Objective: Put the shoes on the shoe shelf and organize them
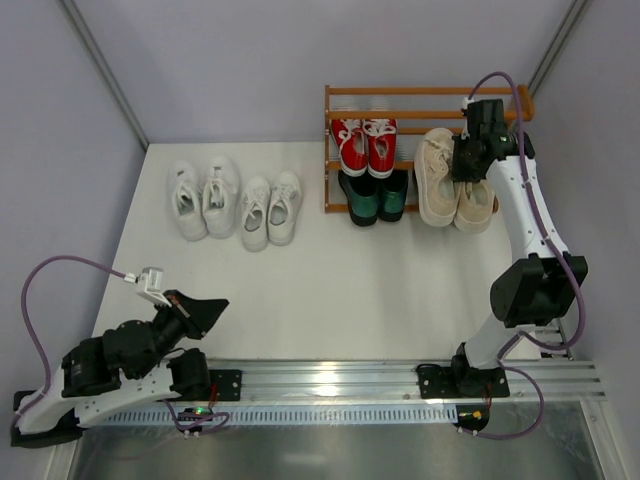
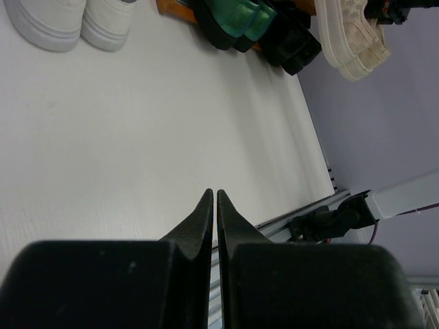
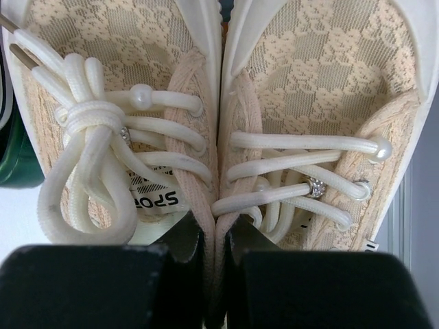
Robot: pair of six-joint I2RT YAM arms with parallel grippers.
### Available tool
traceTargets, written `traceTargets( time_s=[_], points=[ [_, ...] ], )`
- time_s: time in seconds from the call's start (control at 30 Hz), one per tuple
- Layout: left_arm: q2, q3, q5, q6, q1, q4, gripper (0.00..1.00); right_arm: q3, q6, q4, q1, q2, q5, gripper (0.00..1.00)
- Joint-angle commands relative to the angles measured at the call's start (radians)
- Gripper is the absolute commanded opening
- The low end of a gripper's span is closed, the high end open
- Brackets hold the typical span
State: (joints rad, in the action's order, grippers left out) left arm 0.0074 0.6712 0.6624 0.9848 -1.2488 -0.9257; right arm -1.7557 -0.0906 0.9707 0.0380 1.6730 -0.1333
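Shoe shelf (image 1: 420,91): orange-brown wooden rack at 1 o'clock on the white table (image 1: 330,290), against the back wall.
Red sneakers (image 1: 364,145): on the rack's left half, toes toward the back wall.
Dark green loafers (image 1: 375,197): at 6 o'clock of the red pair, on the rack's front edge.
Black loafers (image 2: 293,46): seen only from the left wrist, between the green pair and the cream pair.
Cream shoes (image 1: 440,185): side by side at the rack's right end, at 3 o'clock of the green loafers.
Right gripper (image 3: 214,233): jaws pinching the two touching inner collars of the cream shoes.
White sneakers (image 1: 204,197): two pairs on the table at 10 o'clock, off the rack.
Left gripper (image 2: 213,205): at 7 o'clock, jaws pressed together, holding nothing.
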Motion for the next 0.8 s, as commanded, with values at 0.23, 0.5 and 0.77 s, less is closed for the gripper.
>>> traceTargets(
  time_s=[0.23, 0.5, 0.77],
  points=[
    [-0.011, 0.057, 0.034, -0.034, 0.002, -0.001, 0.00, -0.185, 0.109, -0.343, -0.023, 0.132, -0.052, 0.04],
    [-0.024, 0.059, 0.042, -0.031, 0.002, -0.015, 0.00, -0.231, 0.127, -0.444, -0.066, 0.212, -0.005, 0.04],
    [-0.040, 0.057, 0.045, -0.031, 0.002, -0.016, 0.00, -0.263, 0.127, -0.483, -0.070, 0.228, 0.037, 0.04]
  ],
)
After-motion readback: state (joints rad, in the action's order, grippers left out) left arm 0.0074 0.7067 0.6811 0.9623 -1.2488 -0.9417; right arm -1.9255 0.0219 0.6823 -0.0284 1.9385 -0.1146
